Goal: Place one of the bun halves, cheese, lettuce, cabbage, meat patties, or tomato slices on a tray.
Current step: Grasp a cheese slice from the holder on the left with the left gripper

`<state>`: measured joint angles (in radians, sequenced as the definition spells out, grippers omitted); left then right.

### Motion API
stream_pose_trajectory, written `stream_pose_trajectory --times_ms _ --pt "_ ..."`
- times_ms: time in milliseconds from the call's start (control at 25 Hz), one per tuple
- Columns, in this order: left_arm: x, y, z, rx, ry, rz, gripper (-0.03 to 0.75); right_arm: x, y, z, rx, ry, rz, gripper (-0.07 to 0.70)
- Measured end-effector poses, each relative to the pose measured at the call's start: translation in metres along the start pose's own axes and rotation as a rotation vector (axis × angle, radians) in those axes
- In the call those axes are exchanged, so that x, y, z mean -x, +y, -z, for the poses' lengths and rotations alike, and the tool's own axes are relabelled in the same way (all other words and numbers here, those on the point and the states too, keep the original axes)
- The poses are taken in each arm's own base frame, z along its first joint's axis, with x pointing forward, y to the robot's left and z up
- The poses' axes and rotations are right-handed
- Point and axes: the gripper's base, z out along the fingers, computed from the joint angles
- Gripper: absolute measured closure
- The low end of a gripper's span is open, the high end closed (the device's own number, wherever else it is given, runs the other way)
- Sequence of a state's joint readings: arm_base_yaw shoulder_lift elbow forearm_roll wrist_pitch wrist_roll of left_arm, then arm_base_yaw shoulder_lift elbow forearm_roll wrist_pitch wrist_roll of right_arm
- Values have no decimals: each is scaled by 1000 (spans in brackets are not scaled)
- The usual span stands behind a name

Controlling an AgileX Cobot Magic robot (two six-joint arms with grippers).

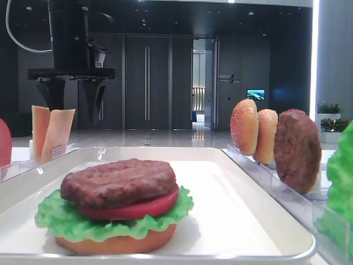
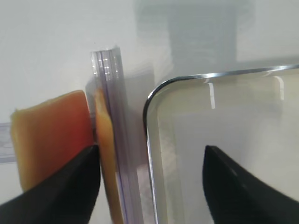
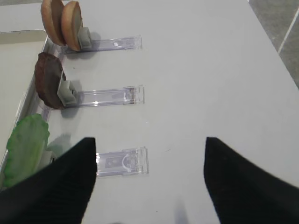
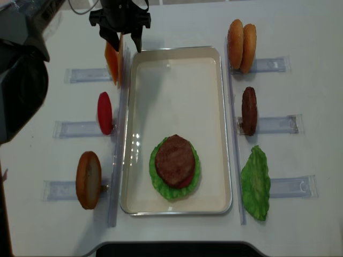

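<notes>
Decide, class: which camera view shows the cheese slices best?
The front exterior view: both cheese slices stand fully visible. The left wrist view crops them close; the overhead view shows them edge-on under the left gripper; the right wrist view misses them.

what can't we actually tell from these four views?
- Bottom bun: nearly all covered by lettuce, tomato slice and meat patty; invisible from overhead.
- Cheese: left wrist view is blurred, and a left gripper finger covers its lower part; contact unclear.
- Right gripper: only dark fingers show, wrist view alone.
- Left rack tomato: cut by the frame edge.
</notes>
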<state>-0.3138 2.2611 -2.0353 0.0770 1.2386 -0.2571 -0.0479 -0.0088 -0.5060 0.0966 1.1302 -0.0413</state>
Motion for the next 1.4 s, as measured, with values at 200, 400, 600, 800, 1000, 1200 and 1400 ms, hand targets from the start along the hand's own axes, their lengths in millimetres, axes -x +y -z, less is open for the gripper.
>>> stream_pose_trajectory --times_ms 200,400,600,800,1000,1200,1400 --pt "0 0 0 -1 0 -4 202 0 0 0 0 0 0 165" --pt "0 0 0 -2 1 -5 207 0 0 0 0 0 0 166" --pt "0 -1 0 -8 2 -3 209 0 0 0 0 0 0 166" --pt "0 -1 0 -9 2 -2 209 0 0 0 0 0 0 166" --pt "0 -1 0 -9 2 -25 209 0 0 0 0 0 0 166" --pt "0 -1 -3 -3 7 -31 209 0 0 0 0 0 0 166" --pt "-1 -1 -14 1 27 -34 209 0 0 0 0 0 0 166"
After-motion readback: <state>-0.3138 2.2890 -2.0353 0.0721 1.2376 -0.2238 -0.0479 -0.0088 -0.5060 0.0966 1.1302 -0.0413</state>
